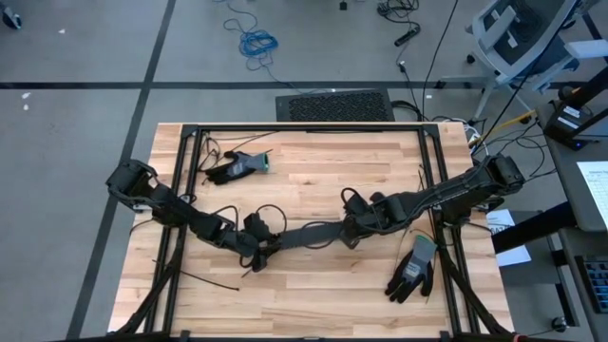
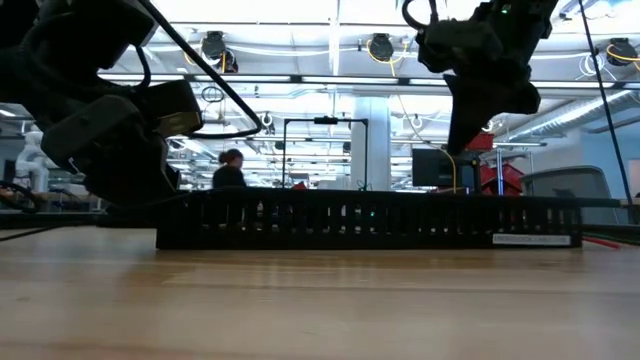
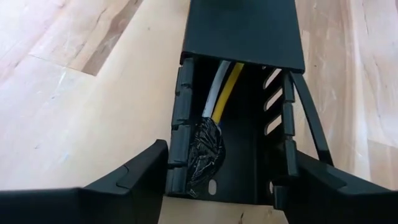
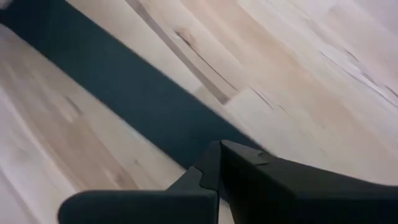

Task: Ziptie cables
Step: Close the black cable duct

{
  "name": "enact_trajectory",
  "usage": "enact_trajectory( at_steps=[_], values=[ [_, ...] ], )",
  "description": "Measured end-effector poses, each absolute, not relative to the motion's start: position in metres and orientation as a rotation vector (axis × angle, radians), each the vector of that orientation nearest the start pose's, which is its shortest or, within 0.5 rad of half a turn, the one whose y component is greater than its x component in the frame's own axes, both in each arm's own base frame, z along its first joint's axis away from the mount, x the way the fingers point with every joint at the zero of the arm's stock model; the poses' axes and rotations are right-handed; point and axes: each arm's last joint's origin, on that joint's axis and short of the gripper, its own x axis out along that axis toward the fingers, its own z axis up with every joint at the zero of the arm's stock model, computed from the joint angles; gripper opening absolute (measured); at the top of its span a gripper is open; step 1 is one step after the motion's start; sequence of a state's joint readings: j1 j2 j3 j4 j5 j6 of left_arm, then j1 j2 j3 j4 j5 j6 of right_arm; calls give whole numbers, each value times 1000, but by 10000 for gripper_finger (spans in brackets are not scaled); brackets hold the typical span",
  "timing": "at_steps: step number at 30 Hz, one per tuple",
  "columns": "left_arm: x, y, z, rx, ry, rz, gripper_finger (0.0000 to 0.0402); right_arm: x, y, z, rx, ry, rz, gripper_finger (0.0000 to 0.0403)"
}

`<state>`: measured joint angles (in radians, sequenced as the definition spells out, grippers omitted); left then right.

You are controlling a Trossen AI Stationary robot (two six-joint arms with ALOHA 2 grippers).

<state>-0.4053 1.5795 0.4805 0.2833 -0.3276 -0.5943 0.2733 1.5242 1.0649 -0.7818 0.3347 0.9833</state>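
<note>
Inside the black slotted duct (image 3: pixel 249 74), the cables (image 3: pixel 222 87) lie along the channel, their taped end (image 3: pixel 205 152) at its open mouth. Left gripper (image 3: pixel 221 186) straddles that end, fingers spread outside both walls. Right gripper (image 4: pixel 217 163), clenched empty, hovers over the duct's far end.

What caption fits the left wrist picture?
Left claw straddles the open end of a black duct holding white and yellow cables.

Cables (image 3: pixel 219 87): one white and one yellow wire visible, running side by side inside an open-ended black slotted duct (image 3: pixel 239 37) lying on the wooden table. Their near end is wrapped in black tape, resting on the duct floor at its open mouth.
</note>
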Motion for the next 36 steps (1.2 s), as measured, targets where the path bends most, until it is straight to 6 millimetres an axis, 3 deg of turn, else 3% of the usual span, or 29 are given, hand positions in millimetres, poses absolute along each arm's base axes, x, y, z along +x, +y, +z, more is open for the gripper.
enact_trajectory(
  at_steps=[12,19,22,26,29,36],
  values=[
    [228,-97,103,-249,845,105,247,279,64,223,553,997,-642,0],
    [219,-106,100,-219,903,59,247,236,52,218,642,1235,-1104,0],
    [219,-107,100,-216,906,54,247,225,61,217,653,1326,-1147,0],
    [218,-107,99,-231,907,61,246,212,74,197,744,1375,-1190,0],
    [218,-107,99,-234,907,62,246,201,82,179,800,1375,-1235,0],
    [218,-107,100,-239,907,57,246,191,86,167,839,1308,-1328,0]
  ],
)
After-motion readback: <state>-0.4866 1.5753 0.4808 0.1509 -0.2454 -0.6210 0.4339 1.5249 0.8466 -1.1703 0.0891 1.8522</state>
